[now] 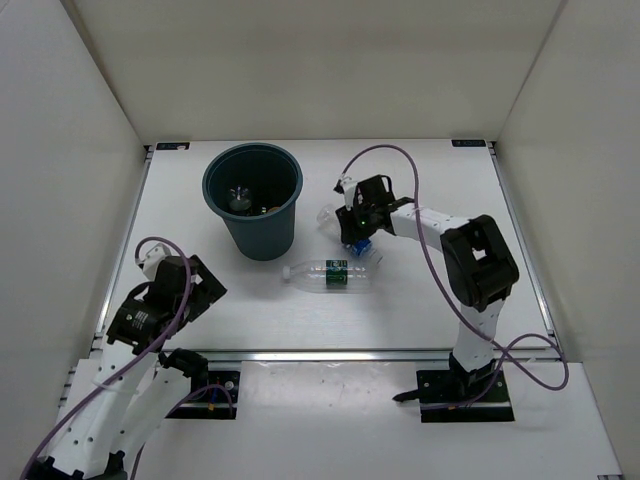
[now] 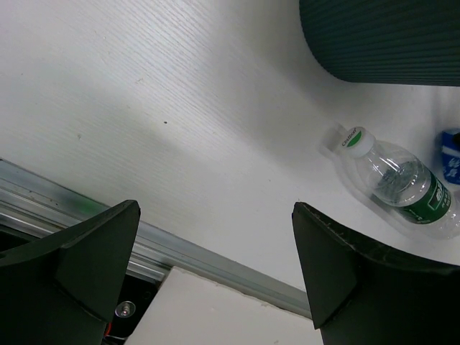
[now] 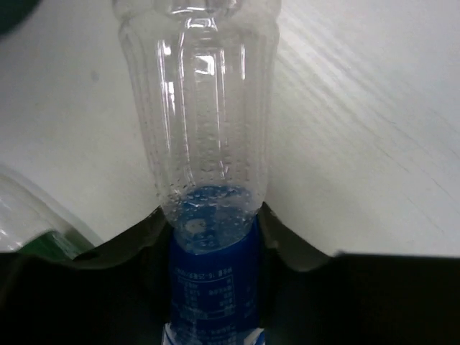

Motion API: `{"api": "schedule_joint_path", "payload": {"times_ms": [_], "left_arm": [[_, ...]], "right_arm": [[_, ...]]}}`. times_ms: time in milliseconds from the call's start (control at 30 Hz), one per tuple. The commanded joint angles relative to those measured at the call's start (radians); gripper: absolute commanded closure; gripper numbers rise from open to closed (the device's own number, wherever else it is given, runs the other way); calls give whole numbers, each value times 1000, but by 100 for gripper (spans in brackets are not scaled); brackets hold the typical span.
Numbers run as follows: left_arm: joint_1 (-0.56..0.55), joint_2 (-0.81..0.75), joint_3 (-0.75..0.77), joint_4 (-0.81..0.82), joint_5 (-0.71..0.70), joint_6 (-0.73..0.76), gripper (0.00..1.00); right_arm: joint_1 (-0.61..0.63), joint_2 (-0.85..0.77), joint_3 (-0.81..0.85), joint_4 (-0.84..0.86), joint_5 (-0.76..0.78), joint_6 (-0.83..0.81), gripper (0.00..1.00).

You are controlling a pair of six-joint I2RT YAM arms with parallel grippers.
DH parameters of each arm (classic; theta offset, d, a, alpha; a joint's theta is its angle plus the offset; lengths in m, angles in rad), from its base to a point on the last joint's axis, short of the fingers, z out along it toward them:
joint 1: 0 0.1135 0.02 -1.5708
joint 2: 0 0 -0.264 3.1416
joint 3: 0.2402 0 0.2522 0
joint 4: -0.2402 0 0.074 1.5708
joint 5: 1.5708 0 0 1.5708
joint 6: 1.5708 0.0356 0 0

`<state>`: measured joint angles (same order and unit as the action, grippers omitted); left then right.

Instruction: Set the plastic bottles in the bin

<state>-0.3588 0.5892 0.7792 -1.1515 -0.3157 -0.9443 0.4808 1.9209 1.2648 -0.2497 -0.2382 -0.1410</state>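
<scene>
The dark teal-grey bin stands upright at the back left, with bottles inside, only partly visible. My right gripper is shut on a clear bottle with a blue label, to the right of the bin; the jaws press the label on both sides. A clear bottle with a green label lies on its side on the table in front of the bin, also in the left wrist view. My left gripper is open and empty near the table's front edge.
The white table is walled by white panels at the back and sides. A metal rail runs along the front edge. The bin's base shows in the left wrist view.
</scene>
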Motion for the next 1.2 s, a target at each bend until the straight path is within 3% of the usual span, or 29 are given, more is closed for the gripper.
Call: {"api": "schedule_joint_path", "payload": {"times_ms": [0,167,267,433,600,900,1033,1100,1167], "left_arm": [[1,6,9,10,0,1,1],[3,34,14,42,-2,39,1],[24,41,2,61,12,64,1],[34,49,-15,107,40,96,1],[35,54,-29,130,66,117,1],[27,63,-31,127,93,170,1],[6,54,-35,151,131,243,1],[-20,50,-41,180,145,274,2],[-25,53,-44,225,196,301,2]], "right_arm": [[-54,-98,29,122,-18,90,80],[-132,-220,79,122,-15,106,72],[-148,-281,184,101,-35,116,74],[-58,-292,398,150,-133,136,78],[97,-147,611,216,-225,169,77],[202,241,1094,150,-314,227,70],[211,251,1088,145,-346,256,44],[219,234,1097,124,-345,238,11],[222,214,1098,99,-337,225,3]]}}
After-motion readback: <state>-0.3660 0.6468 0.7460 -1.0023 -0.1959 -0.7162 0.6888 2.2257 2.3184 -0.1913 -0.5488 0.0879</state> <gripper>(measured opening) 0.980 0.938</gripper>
